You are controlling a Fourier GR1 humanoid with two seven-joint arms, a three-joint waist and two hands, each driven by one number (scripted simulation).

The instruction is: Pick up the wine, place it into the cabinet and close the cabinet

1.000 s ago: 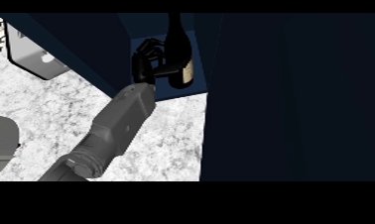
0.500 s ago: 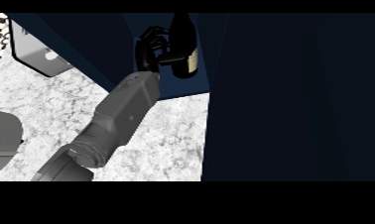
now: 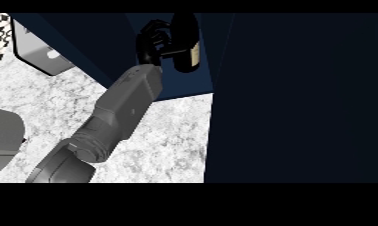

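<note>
A grey forearm (image 3: 122, 107) is reaching from the near left across the speckled white desk (image 3: 170, 135) toward the far side, and the black robot hand (image 3: 153, 45) at its end is curling round a dark wine bottle (image 3: 186, 45), fingers on the left of it and the thumb crossing its front. From the head view alone it is hard to say for certain which arm this is; it is coming in from the lower left, though the rounded grey part (image 3: 9, 135) at the left edge may be the other arm, so I cannot tell. The bottle is standing roughly upright, with a pale cream label (image 3: 196, 56) showing on its right side, and it is sitting at the opening of the dark blue cabinet (image 3: 111, 40), just left of the cabinet's big door panel (image 3: 295, 100), which is filling the whole right half of the view. Whether the bottle's base is resting on a shelf is hidden. At the far left a light grey, dark-rimmed object (image 3: 40, 55) is lying on the desk, well apart from the hand.
</note>
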